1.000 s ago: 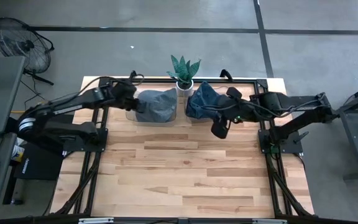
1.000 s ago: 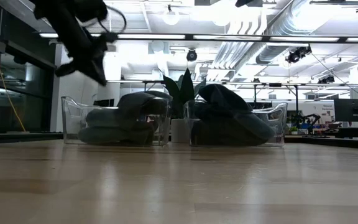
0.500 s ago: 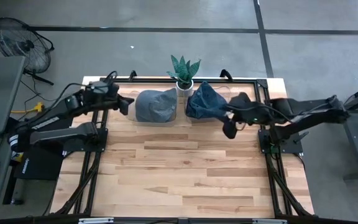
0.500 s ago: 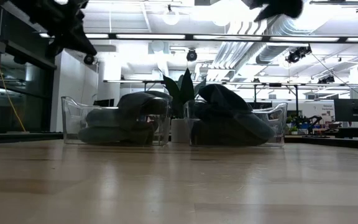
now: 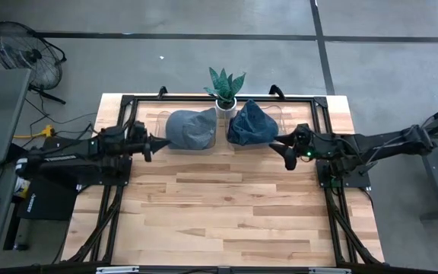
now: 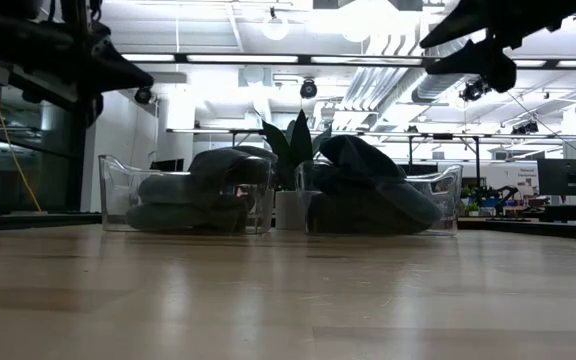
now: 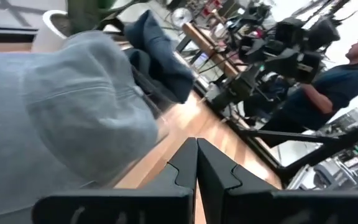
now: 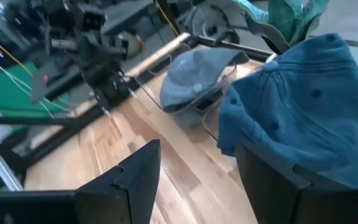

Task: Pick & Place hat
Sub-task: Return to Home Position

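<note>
The left gripper (image 7: 196,143) is closed and empty just beside the gray cap (image 7: 73,106), and the right gripper (image 8: 196,152) is open and empty near the dark blue cap (image 8: 303,106).

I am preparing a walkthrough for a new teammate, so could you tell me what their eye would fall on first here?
The caps at the back of the table stand out: a gray cap in the left transparent bin and a dark blue cap in the right transparent bin, a potted plant between them. The left gripper, shut, hangs outside the left bin, and the right gripper, open, outside the right one.
</note>
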Available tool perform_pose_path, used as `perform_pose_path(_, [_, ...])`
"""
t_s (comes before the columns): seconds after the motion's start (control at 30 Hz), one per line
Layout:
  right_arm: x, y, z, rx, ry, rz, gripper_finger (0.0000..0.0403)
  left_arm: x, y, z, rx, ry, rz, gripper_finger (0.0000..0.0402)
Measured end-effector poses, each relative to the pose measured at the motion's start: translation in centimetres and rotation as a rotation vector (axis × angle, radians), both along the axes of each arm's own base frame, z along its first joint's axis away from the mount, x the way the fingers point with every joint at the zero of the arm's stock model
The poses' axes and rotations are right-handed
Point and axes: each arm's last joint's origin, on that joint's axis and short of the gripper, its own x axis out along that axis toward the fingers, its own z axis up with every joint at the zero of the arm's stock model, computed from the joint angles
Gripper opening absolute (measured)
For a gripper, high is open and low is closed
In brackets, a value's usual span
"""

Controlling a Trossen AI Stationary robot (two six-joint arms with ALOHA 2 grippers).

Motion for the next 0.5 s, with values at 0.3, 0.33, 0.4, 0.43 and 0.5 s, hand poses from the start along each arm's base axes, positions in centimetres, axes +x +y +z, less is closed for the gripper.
perform_pose_path(0.3, [0.4,-1.0,-1.9,0.032,-0.074,0.013,0.0204,0.4,-1.6,-1.2,0.09,0.055,0.029,0.0001])
perform_pose_path(0.33, [0.2,-1.2,-1.9,0.033,-0.078,0.016,0.0204,0.3,-1.6,-1.3,0.094,0.052,0.046,0.0001])
perform_pose_path(0.4, [0.0,-1.5,-1.8,0.029,-0.094,0.023,0.0204,0.0,-1.5,-1.3,0.098,0.032,0.053,0.0001])
perform_pose_path(0.43, [-0.2,-1.7,-1.7,0.029,-0.108,0.025,0.0204,-0.2,-1.5,-1.4,0.1,0.019,0.052,0.0001])
perform_pose_path(0.5, [-0.6,-2.0,-1.8,0.028,-0.132,0.028,0.0204,-0.4,-1.5,-1.8,0.095,0.003,0.052,0.0001])
